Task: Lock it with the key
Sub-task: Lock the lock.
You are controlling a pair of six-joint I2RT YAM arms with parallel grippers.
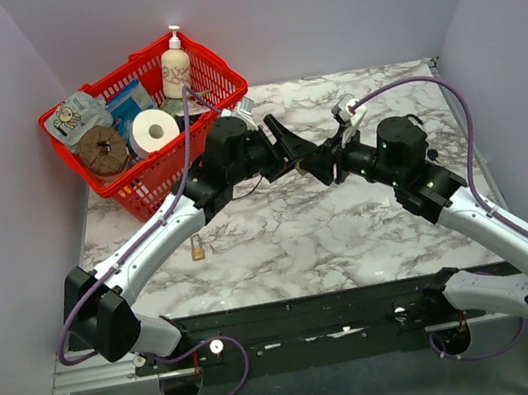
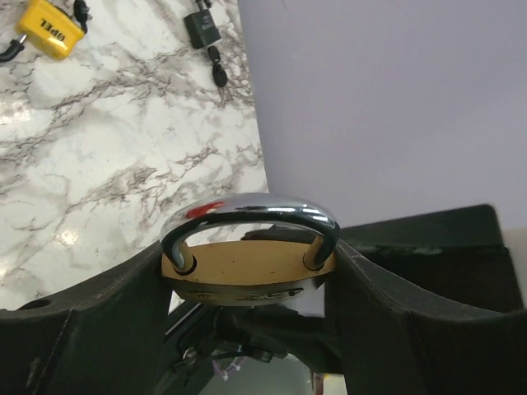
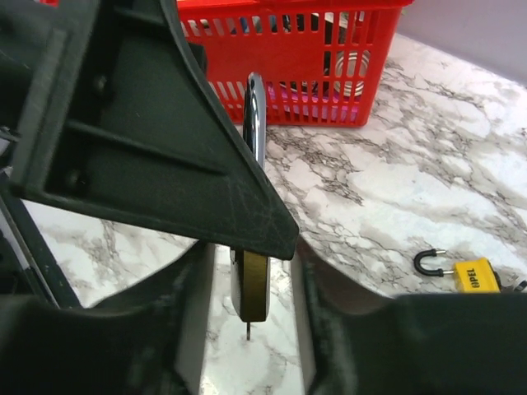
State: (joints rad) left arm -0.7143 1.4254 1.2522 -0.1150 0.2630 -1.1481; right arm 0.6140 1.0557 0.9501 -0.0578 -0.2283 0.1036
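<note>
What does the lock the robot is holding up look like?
The padlock has a rounded brass body and a shiny chrome shackle with both ends sitting in the body, so it looks closed. The left gripper pinches its sides, holding it upright in the air above the marble table.

The table [image 1: 350, 229] is white marble with grey veining, set against pale lilac walls [image 1: 313, 7]. The basket [image 1: 145, 185] is bright red. The padlock [image 2: 247, 270] has a brass-gold body and a mirror-chrome shackle [image 2: 247, 206]. A second padlock [image 2: 51, 29] is yellow with black lettering, and a third padlock [image 2: 200, 29] is black. The cables [image 1: 427, 80] are purple, the toilet roll [image 1: 153, 130] is white, and the bottle [image 1: 176, 70] is cream.
</note>
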